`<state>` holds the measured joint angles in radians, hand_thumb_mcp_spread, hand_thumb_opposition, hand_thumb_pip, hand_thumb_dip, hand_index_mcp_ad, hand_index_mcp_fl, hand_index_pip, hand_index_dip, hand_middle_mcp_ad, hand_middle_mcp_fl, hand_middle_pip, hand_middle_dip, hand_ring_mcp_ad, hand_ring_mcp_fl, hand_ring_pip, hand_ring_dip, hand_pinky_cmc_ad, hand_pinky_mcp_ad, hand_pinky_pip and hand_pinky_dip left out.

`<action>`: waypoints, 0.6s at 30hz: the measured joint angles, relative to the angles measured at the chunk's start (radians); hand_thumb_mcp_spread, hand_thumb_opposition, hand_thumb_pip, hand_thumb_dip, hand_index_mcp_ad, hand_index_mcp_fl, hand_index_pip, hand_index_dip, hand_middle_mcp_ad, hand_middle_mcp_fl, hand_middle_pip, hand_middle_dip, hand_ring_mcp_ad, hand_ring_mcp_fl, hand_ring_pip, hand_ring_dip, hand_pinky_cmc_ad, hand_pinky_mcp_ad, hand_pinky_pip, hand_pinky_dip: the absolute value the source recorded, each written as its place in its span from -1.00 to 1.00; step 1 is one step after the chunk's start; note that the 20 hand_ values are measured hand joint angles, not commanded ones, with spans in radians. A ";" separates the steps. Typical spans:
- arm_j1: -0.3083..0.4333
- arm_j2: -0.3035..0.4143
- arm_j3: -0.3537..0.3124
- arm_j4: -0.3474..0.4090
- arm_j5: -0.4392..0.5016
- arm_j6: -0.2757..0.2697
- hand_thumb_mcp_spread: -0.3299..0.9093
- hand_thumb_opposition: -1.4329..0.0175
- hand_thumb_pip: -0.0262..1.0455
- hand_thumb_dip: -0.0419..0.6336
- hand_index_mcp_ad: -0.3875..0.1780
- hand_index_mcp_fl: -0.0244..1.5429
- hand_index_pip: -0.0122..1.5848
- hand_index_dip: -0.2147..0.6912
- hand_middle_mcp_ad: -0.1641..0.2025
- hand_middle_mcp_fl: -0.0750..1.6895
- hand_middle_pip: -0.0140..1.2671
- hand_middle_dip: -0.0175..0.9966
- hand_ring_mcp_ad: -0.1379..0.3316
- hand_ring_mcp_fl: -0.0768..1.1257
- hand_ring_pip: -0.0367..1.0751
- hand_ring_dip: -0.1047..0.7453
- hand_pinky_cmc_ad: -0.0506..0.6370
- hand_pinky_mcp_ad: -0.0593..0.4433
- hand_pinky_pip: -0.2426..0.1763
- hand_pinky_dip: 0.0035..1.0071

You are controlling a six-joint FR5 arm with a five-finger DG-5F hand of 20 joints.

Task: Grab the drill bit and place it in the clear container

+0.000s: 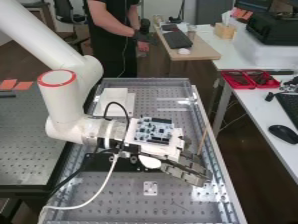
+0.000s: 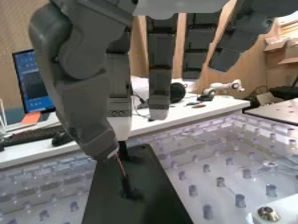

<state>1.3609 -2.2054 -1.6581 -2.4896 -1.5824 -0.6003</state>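
Observation:
In the high view the hand (image 1: 188, 172) reaches out over the near right part of the perforated bench, its fingers extended. From the wrist, the hand (image 2: 83, 107) shows a thumb and long, nearly straight fingers hanging down. Just below the thumb's tip stands a thin reddish rod (image 2: 121, 166), perhaps the drill bit, its lower end at a small black piece on a dark plate (image 2: 136, 202). The thumb's tip overlaps the rod's upper end; whether they touch is unclear.
A perforated bench top (image 1: 120, 192) lies around the arm, with white blocks (image 1: 115, 100) farther back. Along its right side runs a metal rail (image 1: 223, 175), and a thin brown stick (image 1: 203, 141) leans near the hand. A white desk (image 1: 263, 120) stands to the right.

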 joint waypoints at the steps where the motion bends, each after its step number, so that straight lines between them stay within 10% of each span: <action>1: 0.000 0.001 -0.001 0.002 0.000 0.001 0.51 -0.24 -0.08 -0.09 -0.44 -0.23 0.74 -0.19 0.23 -0.27 -0.76 0.30 0.12 -0.55 -0.75 -0.28 0.02 -0.11 0.17 -0.65; 18: -0.011 0.085 -0.006 0.004 0.005 0.026 0.70 -0.26 -0.15 -0.07 -0.45 -0.19 0.65 -0.22 0.23 -0.26 -0.75 0.33 0.12 -0.54 -0.76 -0.26 0.05 -0.11 0.17 -0.65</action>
<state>1.3501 -2.1204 -1.6643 -2.4861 -1.5777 -0.5746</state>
